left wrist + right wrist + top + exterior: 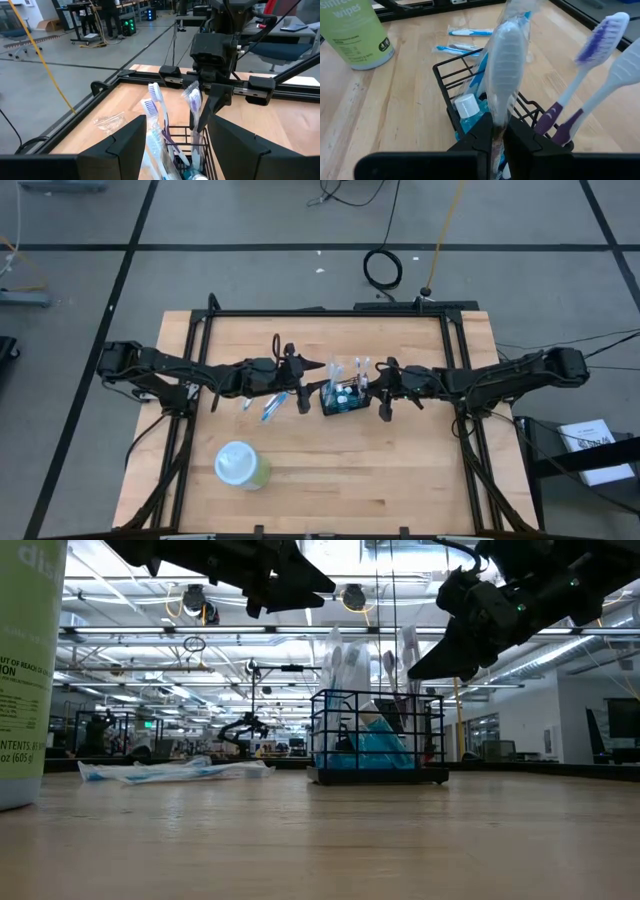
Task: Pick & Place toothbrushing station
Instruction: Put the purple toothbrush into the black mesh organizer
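At the left front of the wooden table [400, 470] stands a pale-green canister of wipes [241, 465] with a whitish lid; the low view cuts it to a strip of label at the picture's edge. Farther back, toward the middle, three wrapped toothbrushes [262, 404] lie flat on the wood just under the left arm, their wrappers blurring into one pale streak in the low view. The left gripper [303, 387] hangs above the table just left of the caddy, its fingers [125, 142] partly open with nothing between them. The toothbrushing station [345, 397], a small black wire caddy, sits at the table's centre between the two grippers; it holds upright toothbrushes and a blue bottle with a white cap [468, 106], though the contents lower in the basket are hard to sort out. Just right of it, the right gripper [381, 393] has its fingers pressed together on a wrapped toothbrush [503, 75] standing in the caddy; the wrapper hides the bristles, and the pinch point itself is partly covered by the dark fingers [482, 132].
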Available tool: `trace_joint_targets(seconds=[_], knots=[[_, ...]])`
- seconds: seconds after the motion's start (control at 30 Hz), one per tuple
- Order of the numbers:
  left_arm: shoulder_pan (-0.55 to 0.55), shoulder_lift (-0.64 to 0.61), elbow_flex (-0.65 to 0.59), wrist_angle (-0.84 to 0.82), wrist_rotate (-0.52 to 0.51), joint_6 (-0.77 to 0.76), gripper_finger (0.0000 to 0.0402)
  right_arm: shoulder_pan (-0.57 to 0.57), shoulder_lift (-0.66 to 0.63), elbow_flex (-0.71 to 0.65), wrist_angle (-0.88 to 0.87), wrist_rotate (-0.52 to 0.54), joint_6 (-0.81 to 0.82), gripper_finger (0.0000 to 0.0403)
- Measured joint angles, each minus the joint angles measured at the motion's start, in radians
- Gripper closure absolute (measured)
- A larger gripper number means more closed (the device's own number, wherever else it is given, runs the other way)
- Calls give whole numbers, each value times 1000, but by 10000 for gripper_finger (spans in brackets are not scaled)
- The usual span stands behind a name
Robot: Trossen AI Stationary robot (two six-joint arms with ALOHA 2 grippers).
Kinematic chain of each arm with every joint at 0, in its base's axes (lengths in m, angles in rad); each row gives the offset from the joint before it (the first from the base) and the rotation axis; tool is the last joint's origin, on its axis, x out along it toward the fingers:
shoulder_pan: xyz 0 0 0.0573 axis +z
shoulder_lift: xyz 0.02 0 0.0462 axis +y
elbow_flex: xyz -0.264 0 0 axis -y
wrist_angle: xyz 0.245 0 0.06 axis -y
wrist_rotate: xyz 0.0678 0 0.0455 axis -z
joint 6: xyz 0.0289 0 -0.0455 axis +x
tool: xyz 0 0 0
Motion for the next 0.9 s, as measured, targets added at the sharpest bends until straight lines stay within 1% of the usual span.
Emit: trace_joint_targets(seconds=[0.3, 0.43, 0.57, 0.9], knots=[[0, 0, 0, -1, 0, -5, 183, 0, 2, 0, 0, 0, 4, 377], [0, 0, 0, -9, 0, -8, 183, 0, -6, 0, -2, -1, 12, 362], [0, 0, 0, -22, 0, -17, 183, 1, -37, 0, -8, -1, 26, 326], [0, 0, 0, -24, 0, -26, 183, 1, -106, -1, -2, -1, 71, 202]])
